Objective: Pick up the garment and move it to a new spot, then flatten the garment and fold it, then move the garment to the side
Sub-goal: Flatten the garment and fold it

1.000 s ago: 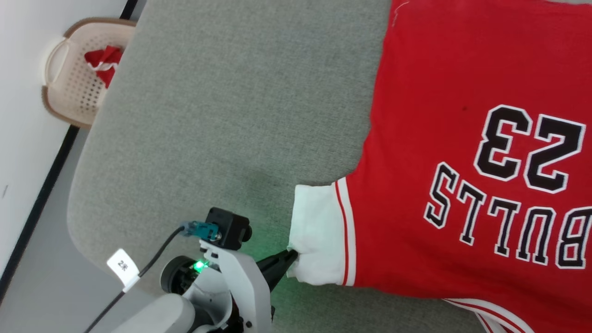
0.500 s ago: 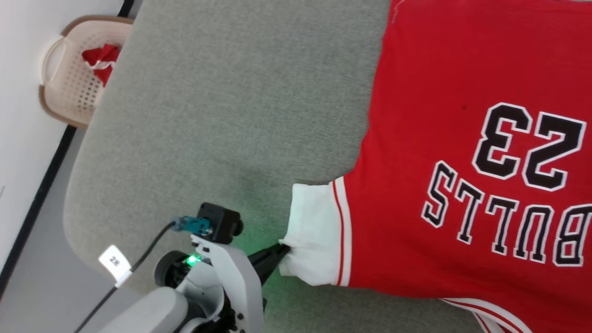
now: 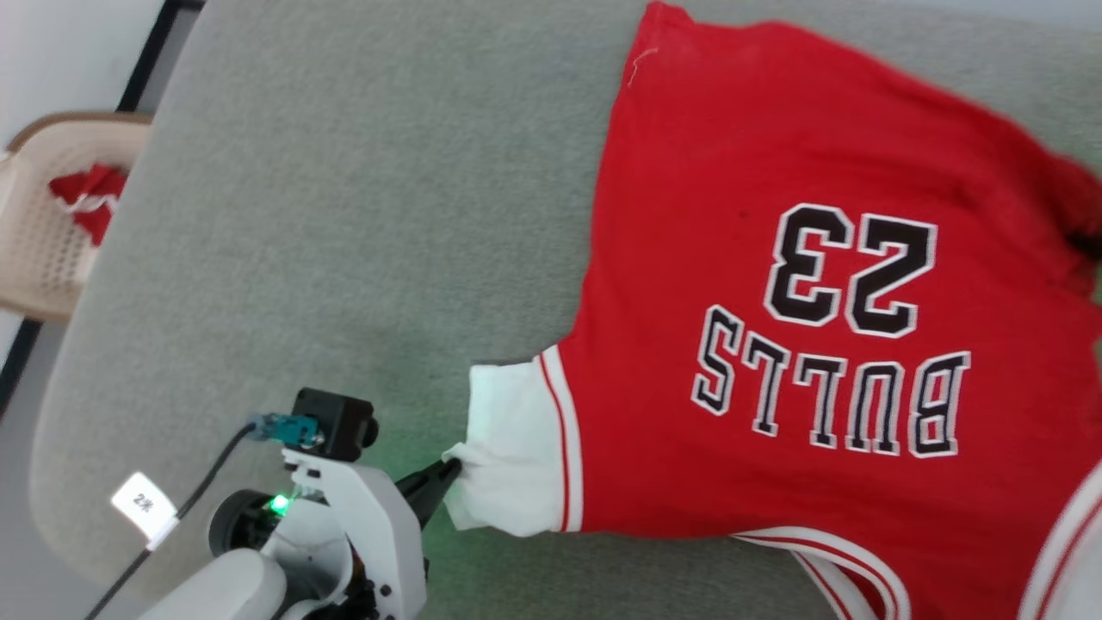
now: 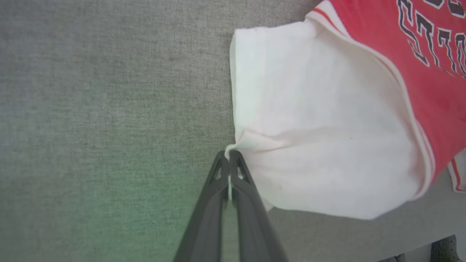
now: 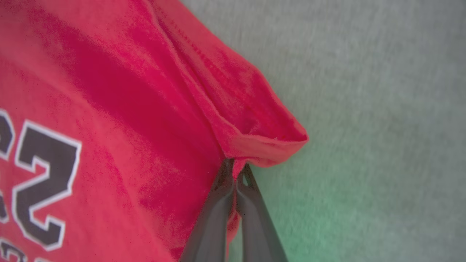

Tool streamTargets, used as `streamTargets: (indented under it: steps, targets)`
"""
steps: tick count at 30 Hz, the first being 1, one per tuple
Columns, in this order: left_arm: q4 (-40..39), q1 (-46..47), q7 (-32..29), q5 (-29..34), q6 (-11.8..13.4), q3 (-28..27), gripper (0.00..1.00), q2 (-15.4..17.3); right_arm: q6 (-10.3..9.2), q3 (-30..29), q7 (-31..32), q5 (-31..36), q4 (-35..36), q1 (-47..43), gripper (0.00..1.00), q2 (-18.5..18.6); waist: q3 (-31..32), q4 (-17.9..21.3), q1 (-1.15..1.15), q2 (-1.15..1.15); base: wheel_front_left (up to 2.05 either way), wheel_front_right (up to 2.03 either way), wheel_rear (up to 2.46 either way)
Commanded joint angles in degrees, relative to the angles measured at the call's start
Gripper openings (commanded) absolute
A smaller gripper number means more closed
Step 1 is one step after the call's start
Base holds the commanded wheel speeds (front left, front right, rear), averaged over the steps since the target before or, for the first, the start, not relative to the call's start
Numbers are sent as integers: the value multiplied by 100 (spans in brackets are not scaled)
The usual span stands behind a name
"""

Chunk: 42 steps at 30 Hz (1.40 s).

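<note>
Garment [image 3: 775, 258] lies print-up on the grey bench [image 3: 344, 215], left claw [image 4: 228, 162] clamped on its white sleeve [image 4: 309, 127], right claw [image 5: 235, 171] clamped on a red edge [image 5: 262, 142]: flattening step, I'd say, next needs an even outward tug.

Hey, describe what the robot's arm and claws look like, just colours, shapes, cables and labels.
The left arm has a pale grey-white shell with a small green light. A black camera block sits on the wrist, with a teal plug and a black cable carrying a white tag. The left claw and right claw each have two long, dark, tapering fingers.
</note>
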State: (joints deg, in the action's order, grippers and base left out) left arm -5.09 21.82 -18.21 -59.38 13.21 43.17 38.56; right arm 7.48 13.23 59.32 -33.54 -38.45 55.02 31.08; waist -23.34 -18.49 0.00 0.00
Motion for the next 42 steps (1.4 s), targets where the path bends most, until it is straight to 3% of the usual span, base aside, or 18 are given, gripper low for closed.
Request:
streamTargets:
  steps: [1,6,11,20,28,29,30,31,36,42]
  targets:
    - [-65,-95,-3,-37,63,-45,0,63,0,239,165,-339,345,-821,0,202,351,413,0,0,0,0,0]
    - [-231,-215,-50,-73,194,-88,0,214,-3,328,81,-953,1727,-2251,0,831,526,695,0,0,0,0,0]
    - [-366,-290,-87,-99,287,-124,0,323,-3,-50,-45,-1178,2524,-3612,0,977,612,905,0,0,0,0,0]
    - [-488,-338,-104,-127,351,-140,0,359,-7,-827,-159,-824,3002,-5541,0,452,649,1050,0,0,0,0,0]
    - [-477,-326,-98,-145,328,-135,0,343,-18,-909,-522,-281,2683,-5741,0,7,631,1078,0,0,0,0,0]
    - [-478,-331,-100,-143,339,-135,0,349,-19,-907,-535,-224,2643,-5711,9,-15,633,1085,0,0,0,0,0]
    - [-479,-335,-100,-142,350,-135,0,353,-24,-909,-574,-157,2615,-5682,47,-23,636,1090,0,0,0,0,0]
    - [-482,-341,-98,-146,360,-140,0,356,-25,-928,-587,-132,2602,-5655,100,-48,644,1096,0,0,0,0,0]
    - [-496,-395,-69,-158,397,-166,0,390,-24,-989,-224,-130,2869,-5542,100,-86,690,1159,0,0,0,0,0]
    - [-584,-506,-29,-200,452,-214,0,461,-3,-1348,541,-285,4098,-5475,100,110,757,1271,0,0,0,0,0]
